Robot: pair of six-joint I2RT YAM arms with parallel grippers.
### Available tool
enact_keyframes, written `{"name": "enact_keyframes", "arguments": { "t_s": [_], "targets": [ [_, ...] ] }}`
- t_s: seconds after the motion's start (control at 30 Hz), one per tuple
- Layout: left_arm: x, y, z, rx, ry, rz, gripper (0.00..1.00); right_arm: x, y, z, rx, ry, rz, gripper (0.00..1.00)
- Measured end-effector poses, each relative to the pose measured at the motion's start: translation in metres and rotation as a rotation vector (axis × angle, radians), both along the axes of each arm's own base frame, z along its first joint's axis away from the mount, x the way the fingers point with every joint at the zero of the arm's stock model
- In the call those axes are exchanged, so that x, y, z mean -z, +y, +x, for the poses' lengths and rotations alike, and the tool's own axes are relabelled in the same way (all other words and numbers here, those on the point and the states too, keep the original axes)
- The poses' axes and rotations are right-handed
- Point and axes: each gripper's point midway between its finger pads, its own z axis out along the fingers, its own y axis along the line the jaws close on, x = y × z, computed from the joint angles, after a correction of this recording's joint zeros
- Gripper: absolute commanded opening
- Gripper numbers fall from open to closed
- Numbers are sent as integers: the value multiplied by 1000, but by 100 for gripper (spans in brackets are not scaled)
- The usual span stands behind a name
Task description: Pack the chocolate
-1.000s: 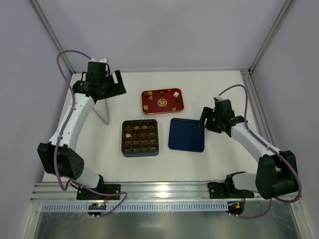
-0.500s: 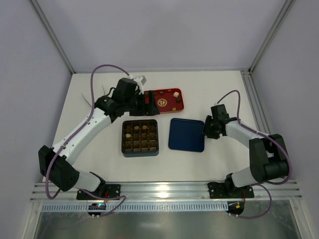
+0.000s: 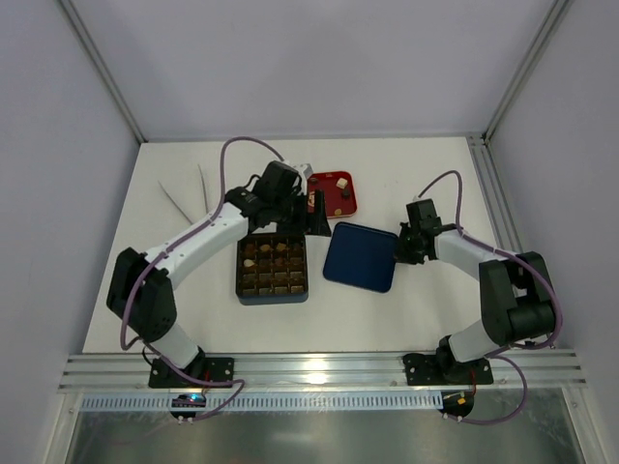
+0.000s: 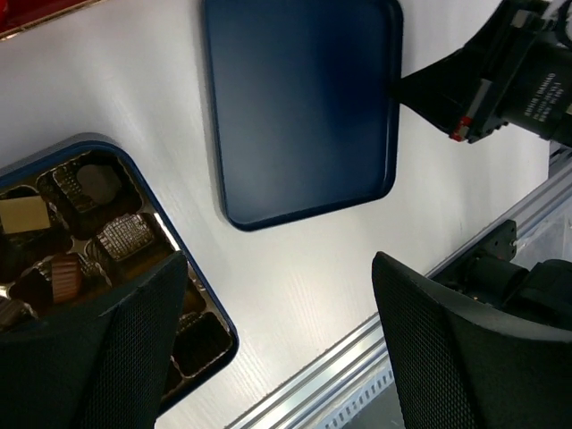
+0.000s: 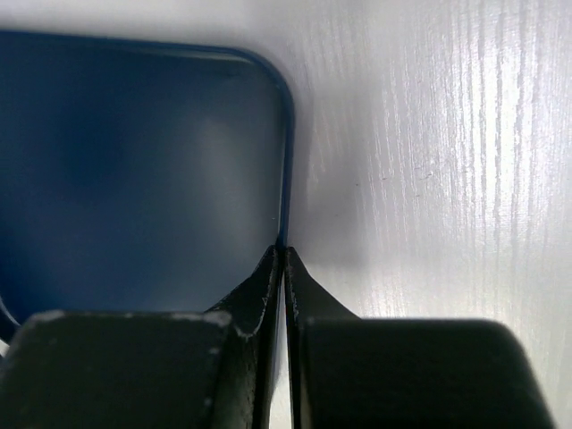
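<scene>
Risk of lid slip and arm clash

Right gripper is closed to a thin pinch on the right rim of the blue lid. The lid lies flat on the surface, just right of the box. Left gripper hangs wide open and empty above the gap between box and lid, with the red tray just behind it. Chocolate fills part of the box: the upper rows hold pieces, the lower cells look empty. A few more pieces sit on the tray, partly hidden by the left arm.

Likely trouble:
- **Lid slip:** the pinch has only the rim's edge, so lifting could let the lid swing or drop, maybe onto the box and its pieces.
- **Lid on too early:** if it goes on now, the tray pieces get left out.
- **Arm clash:** both arms crowd the same spot, so the left one reaching for the tray while the right one moves the lid could bump.
- **Clumsy pick:** the open fingers are broad against such small pieces and could knock neighbours or shove the tray.
</scene>
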Motion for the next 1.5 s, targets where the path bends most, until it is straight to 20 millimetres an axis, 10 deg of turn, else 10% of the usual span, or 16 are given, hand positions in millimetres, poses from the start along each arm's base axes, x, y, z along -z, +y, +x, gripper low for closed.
{"name": "enact_keyframes", "arguments": {
  "t_s": [0.4, 1.5],
  "targets": [
    [76, -23, 17, 41, 156, 73, 80, -27, -6, -8, -42, -3, -18, 4],
    [96, -78, 20, 139, 225, -191, 68, -98, 4, -16, -93, -129, 153, 4]
  ]
}}
